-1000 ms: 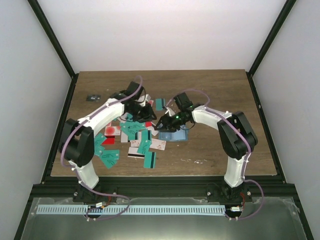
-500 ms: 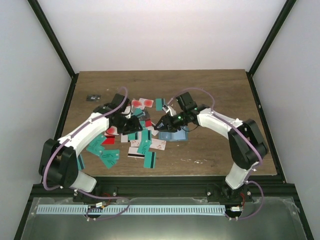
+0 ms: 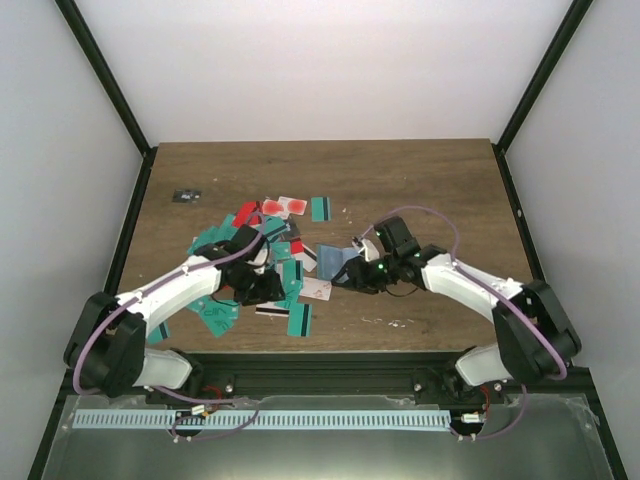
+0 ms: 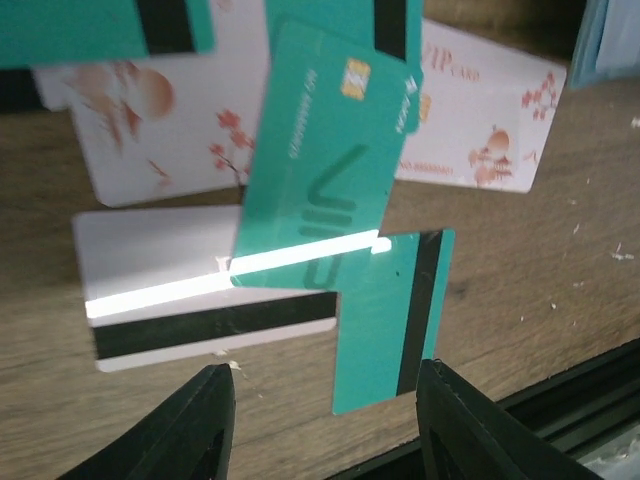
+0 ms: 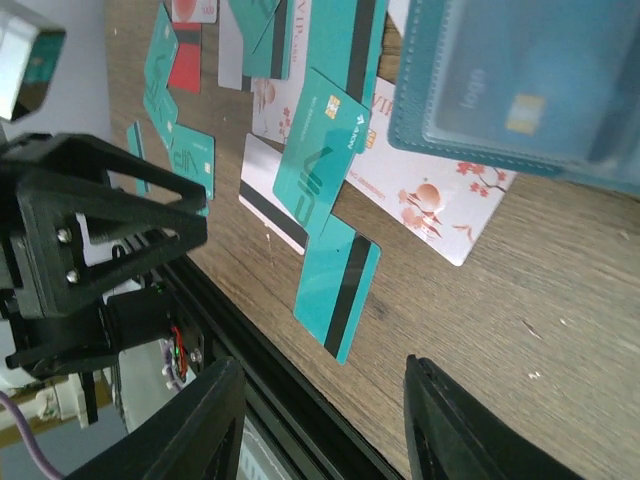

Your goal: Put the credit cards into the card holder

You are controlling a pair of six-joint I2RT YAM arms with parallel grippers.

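The left hand [image 4: 325, 405] and right hand [image 5: 322, 400] both hang with fingers apart and empty over the surface [image 3: 420, 180] — the card holder [image 3: 335, 262] lies at three o'clock of the scattered cards [image 3: 262, 255].

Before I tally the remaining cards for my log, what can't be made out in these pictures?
- card holder: right wrist view, cut by top and right edges; contents unclear.
- small dark object: top view, too small to identify.
- credit cards: top view, some hidden under the left arm.
- teal card: left wrist view, print blurred, glare.
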